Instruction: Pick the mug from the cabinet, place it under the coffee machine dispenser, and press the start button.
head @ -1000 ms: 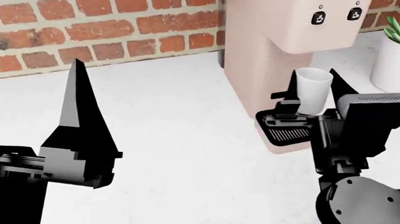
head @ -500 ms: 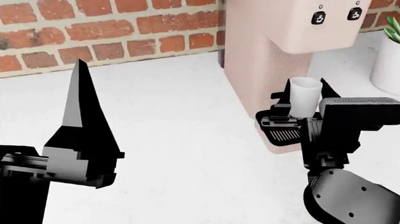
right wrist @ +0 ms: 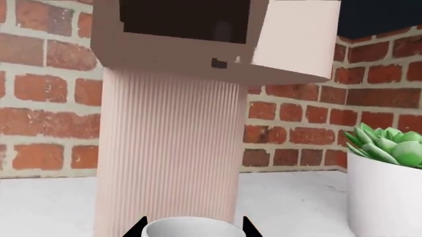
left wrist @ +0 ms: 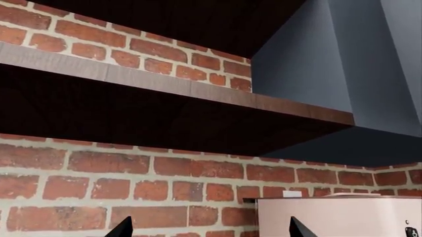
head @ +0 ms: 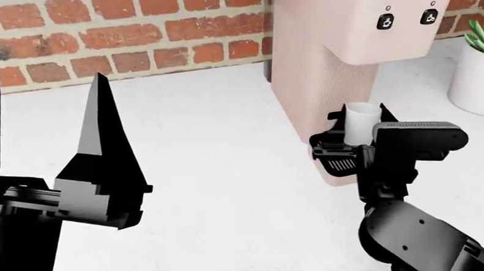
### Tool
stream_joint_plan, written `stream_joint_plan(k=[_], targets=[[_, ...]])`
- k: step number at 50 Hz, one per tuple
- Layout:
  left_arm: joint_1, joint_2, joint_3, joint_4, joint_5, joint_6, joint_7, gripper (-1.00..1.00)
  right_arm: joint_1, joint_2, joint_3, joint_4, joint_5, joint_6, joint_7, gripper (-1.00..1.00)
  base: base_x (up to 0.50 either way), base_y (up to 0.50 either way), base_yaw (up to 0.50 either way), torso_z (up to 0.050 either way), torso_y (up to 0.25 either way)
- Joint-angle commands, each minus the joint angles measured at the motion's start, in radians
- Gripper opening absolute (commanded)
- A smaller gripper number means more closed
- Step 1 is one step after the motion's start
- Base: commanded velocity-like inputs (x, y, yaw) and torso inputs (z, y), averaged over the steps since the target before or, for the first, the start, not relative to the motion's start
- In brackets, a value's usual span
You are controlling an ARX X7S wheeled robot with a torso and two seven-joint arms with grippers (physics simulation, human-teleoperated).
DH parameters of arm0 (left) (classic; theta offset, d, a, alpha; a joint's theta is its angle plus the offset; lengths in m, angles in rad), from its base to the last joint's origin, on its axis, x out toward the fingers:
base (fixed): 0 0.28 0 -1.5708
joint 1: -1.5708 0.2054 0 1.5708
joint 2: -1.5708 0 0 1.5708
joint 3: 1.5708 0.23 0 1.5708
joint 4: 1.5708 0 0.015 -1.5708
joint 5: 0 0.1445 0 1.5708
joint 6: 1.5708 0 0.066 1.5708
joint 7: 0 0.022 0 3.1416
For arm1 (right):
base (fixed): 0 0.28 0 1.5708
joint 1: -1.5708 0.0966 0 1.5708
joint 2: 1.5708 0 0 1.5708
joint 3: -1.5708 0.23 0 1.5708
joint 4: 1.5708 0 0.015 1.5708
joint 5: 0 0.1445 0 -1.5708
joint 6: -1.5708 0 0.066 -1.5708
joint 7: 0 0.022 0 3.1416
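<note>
The small white mug (head: 361, 119) sits between the black fingers of my right gripper (head: 359, 121), which is shut on it. It is held over the black slotted drip tray (head: 341, 163), under the overhanging head of the pale pink coffee machine dispenser (head: 366, 26). Two black buttons (head: 386, 21) show on the head's front. In the right wrist view the mug's rim (right wrist: 191, 229) is at the picture's lower edge between the fingertips (right wrist: 140, 228), in front of the ribbed column (right wrist: 168, 153). My left gripper (head: 41, 132) is open and empty, raised at the left.
A white plant pot (head: 475, 79) with a green succulent stands right of the machine; it also shows in the right wrist view (right wrist: 386, 195). A brick wall (head: 123, 30) runs behind the white counter (head: 219, 173). A wooden shelf (left wrist: 165, 86) and a grey hood (left wrist: 343, 64) hang above.
My right gripper has carried the mug lower and further in under the dispenser head, toward the drip tray. The left arm has barely moved.
</note>
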Motion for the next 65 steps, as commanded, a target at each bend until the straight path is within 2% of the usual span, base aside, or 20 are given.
stream_joint_plan(k=[1, 12, 13, 35, 45, 65], targets=[[-0.004, -0.005, 0.005, 0.003, 0.001, 0.003, -0.005, 1.0, 0.025, -0.045, 0.0, 0.088, -0.017, 0.011, -0.043, -1.0, 0.0, 0.0, 0.0, 0.0, 0.0], [-0.004, -0.011, 0.008, 0.001, -0.001, 0.015, -0.007, 1.0, 0.022, -0.07, 0.005, 0.158, -0.014, -0.006, -0.065, -1.0, 0.0, 0.0, 0.0, 0.0, 0.0], [-0.004, -0.011, 0.009, 0.0, -0.001, 0.016, -0.006, 1.0, 0.022, -0.068, 0.007, 0.155, -0.01, -0.002, -0.062, 1.0, 0.0, 0.0, 0.0, 0.0, 0.0], [-0.011, -0.021, 0.016, 0.005, -0.004, 0.025, -0.014, 1.0, 0.02, -0.049, 0.017, 0.115, 0.008, 0.009, -0.061, 1.0, 0.0, 0.0, 0.0, 0.0, 0.0], [-0.015, -0.021, 0.024, 0.004, -0.001, 0.025, -0.016, 1.0, 0.022, 0.067, 0.047, -0.141, 0.03, 0.039, 0.018, 1.0, 0.0, 0.0, 0.0, 0.001, 0.0], [-0.02, -0.032, 0.032, 0.003, -0.003, 0.038, -0.023, 1.0, -0.062, 0.218, 0.08, -0.369, 0.125, -0.002, 0.048, 1.0, 0.0, 0.0, 0.0, 0.0, 0.0]])
